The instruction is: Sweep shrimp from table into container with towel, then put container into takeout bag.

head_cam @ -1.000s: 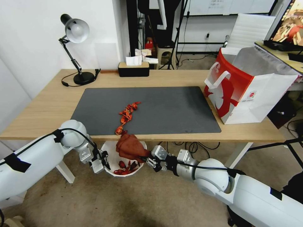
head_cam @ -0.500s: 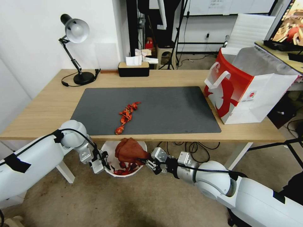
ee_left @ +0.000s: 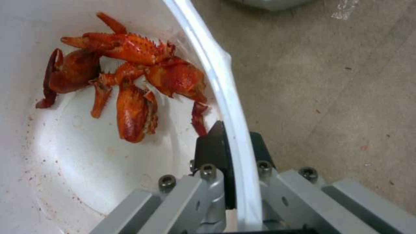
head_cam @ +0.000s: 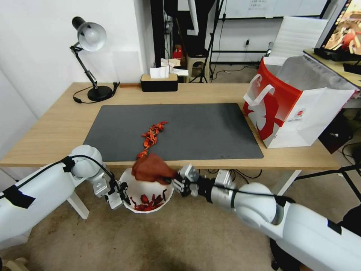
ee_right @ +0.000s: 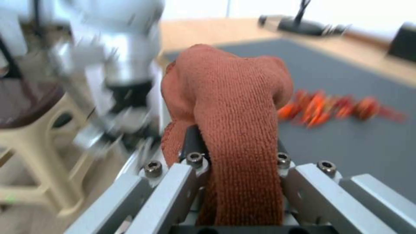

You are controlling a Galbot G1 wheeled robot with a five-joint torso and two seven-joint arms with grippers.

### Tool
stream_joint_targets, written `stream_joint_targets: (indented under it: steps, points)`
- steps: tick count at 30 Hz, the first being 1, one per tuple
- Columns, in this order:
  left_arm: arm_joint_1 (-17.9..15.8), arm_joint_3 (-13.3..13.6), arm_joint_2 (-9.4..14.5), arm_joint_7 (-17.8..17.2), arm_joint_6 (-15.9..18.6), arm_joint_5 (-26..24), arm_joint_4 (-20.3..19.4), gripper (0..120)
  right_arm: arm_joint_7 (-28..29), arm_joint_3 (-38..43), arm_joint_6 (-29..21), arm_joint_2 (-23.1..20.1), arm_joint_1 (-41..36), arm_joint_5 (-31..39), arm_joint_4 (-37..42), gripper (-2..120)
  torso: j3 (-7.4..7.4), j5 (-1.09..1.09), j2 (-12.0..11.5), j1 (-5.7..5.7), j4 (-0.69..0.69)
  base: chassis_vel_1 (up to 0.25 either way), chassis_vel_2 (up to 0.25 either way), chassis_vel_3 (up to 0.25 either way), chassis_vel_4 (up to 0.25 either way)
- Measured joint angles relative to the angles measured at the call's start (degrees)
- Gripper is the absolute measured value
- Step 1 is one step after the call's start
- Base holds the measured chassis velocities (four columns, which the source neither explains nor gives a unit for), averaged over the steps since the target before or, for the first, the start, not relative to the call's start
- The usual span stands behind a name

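Fingers (ee_left: 212, 146) clamp container (head_cam: 129, 180) rim (towel (head_cam: 152, 168) at table (head_cam: 225, 164) edge).

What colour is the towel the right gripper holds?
Rust red; the towel shows best in the right wrist view.

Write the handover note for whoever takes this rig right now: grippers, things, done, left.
Left gripper: shut on the container rim, holding it below the table front edge.
Right gripper: shut on the towel, at the table edge above the container.
Done: some shrimp lie in the container.
Left: a line of shrimp sits on the dark mat; sweep it in, then put the container into the takeout bag, which stands open on the table's right end.
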Motion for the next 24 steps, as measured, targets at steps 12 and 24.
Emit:
stream_joint_targets:
  steps: [12,24]
  points:
    - [1.79,-1.75,1.06,0.00,-0.31,0.03,-0.31,0,4.86,-0.01,1.81,10.78,16.90,3.92,-18.76,9,0.00,0.00,0.00,0.01,0.01,0.000,0.000,0.000,0.000]
    - [2.62,-3.39,2.48,0.65,-1.10,0.18,-0.73,0,0.77,1.16,2.49,20.30,18.54,-15.10,-42.04,9,0.01,0.01,-0.01,0.02,-0.02,0.000,0.000,0.000,0.000]
